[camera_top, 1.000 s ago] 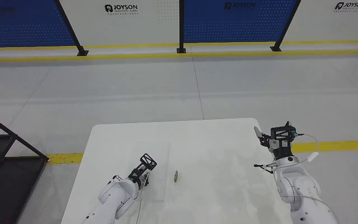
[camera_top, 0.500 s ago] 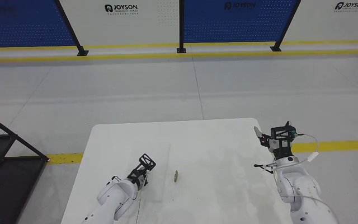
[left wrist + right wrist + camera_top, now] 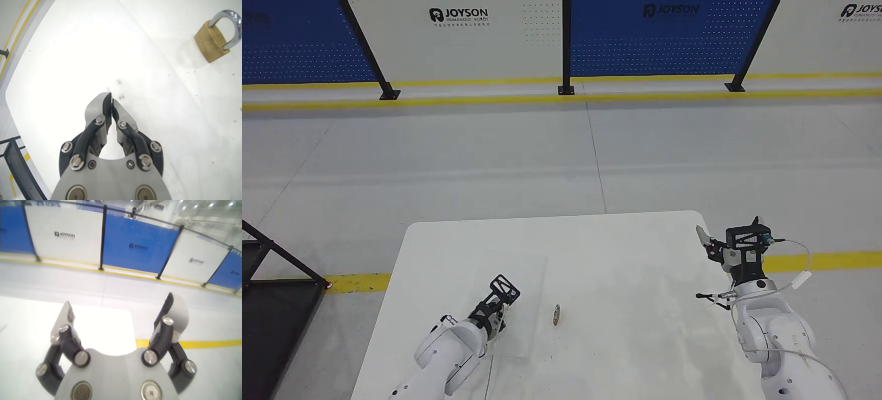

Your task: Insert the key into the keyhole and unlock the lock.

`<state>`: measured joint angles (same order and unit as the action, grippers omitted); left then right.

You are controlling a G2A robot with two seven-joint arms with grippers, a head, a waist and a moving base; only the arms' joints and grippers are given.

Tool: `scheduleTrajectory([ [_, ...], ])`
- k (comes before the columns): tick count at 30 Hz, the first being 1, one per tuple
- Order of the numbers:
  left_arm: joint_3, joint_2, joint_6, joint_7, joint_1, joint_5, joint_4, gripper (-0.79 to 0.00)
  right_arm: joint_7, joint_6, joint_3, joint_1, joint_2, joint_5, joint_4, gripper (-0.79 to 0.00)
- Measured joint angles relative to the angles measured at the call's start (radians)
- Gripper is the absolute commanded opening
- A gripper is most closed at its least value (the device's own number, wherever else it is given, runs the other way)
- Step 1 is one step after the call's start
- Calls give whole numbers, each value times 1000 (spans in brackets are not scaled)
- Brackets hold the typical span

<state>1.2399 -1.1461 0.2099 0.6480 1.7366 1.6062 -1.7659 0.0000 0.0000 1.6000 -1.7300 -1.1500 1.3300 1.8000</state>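
Note:
A brass padlock (image 3: 211, 43) with a silver shackle stands upright on the white table (image 3: 622, 260); in the top view the padlock (image 3: 555, 315) is near the table's middle front. My left gripper (image 3: 111, 98) hovers just above the table, a short way to the left of the lock, its serrated pads (image 3: 106, 108) pressed together with nothing visible between them. From above, the left gripper (image 3: 506, 288) points forward and slightly right. My right gripper (image 3: 119, 303) stands open and holds nothing at the table's right edge, far from the lock, and the top view has this gripper (image 3: 729, 242) by the far right corner.
A few small dark specks mark the table near the left gripper. A black metal frame (image 3: 272, 265) stands off the table's left side. The table's right edge and a yellow floor line (image 3: 208, 343) lie just under the right gripper.
The left arm has barely moved. The right arm and the padlock have not moved.

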Motion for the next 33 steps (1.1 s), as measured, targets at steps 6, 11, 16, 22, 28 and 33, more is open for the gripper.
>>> scheduleTrajectory([
  [6,17,3,12,-12,15,-17,-30,-785,0,0,0,0,0,0,0,0],
  [11,39,6,18,-21,35,-26,-60,-785,0,0,0,0,0,0,0,0],
  [16,57,10,21,-39,58,-32,-81,-785,0,0,0,0,0,0,0,0],
  [22,72,13,29,-48,72,-26,-88,-785,0,0,0,0,0,0,0,0],
  [28,90,21,93,-70,83,-11,-98,-785,0,0,0,0,0,0,0,0],
  [33,121,23,132,-26,77,-115,-106,-785,0,0,0,0,0,0,0,0],
])
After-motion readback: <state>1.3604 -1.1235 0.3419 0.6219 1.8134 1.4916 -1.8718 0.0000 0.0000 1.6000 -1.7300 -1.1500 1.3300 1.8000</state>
